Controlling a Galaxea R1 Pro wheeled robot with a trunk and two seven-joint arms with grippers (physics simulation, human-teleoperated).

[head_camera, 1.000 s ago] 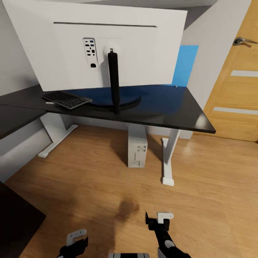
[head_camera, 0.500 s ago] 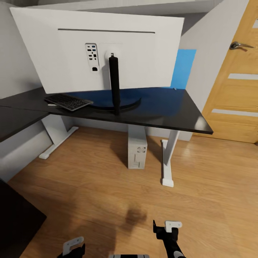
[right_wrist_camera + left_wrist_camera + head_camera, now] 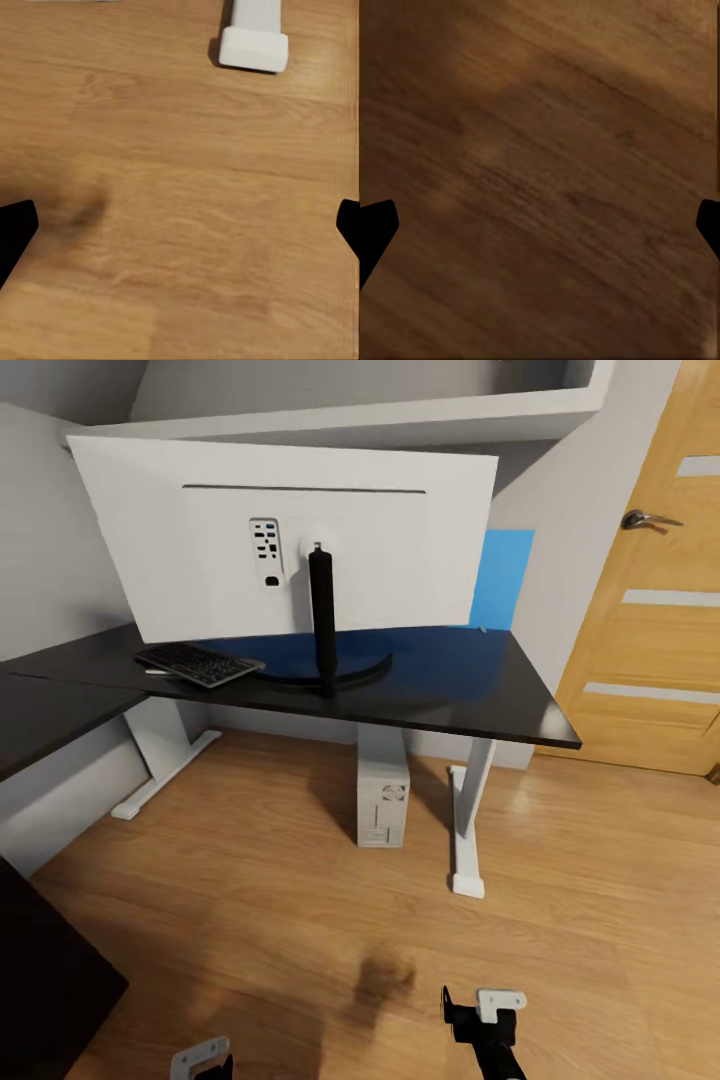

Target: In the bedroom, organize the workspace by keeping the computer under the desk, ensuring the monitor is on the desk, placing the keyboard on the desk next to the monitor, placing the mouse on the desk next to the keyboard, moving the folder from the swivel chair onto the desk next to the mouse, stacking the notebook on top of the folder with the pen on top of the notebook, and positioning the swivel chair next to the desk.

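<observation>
Progress looks partial: wide white-backed monitor (image 3: 290, 545) stands on the glossy black worktop (image 3: 470, 690), silver-grey keyboard (image 3: 200, 663) just beside its stand, white computer tower (image 3: 383, 797) beneath, bright blue panel (image 3: 503, 579) upright behind the monitor's far edge. Mouse, folder, notebook, pen, chair remain. Left tool (image 3: 540, 225) and right tool (image 3: 180, 225) hang spread and empty over wooden floor (image 3: 300, 880).

Glossy black desk (image 3: 470, 695); smooth, perhaps plastic white monitor (image 3: 400, 540) back; varnished wood floor (image 3: 300, 920).
</observation>
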